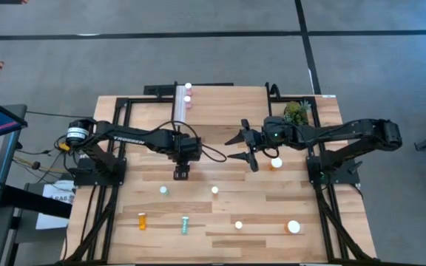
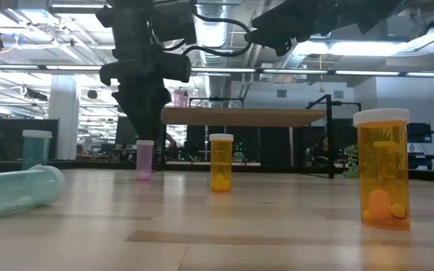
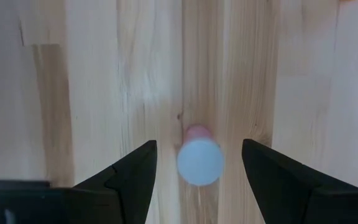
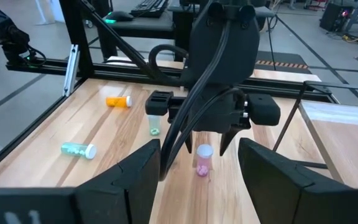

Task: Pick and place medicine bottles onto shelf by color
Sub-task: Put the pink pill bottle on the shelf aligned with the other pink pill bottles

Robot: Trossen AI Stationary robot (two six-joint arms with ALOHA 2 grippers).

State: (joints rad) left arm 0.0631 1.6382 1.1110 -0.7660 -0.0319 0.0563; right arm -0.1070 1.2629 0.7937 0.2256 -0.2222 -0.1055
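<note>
One pink bottle (image 3: 199, 160) stands upright, cap up, between open left tool (image 3: 197, 171) fingers.

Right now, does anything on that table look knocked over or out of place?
Yes. Two bottles lie on their sides near the table's front edge while the others stand upright: an orange bottle and a teal bottle. Nothing looks spilled or broken. The left gripper hangs open over an upright pink bottle.
</note>
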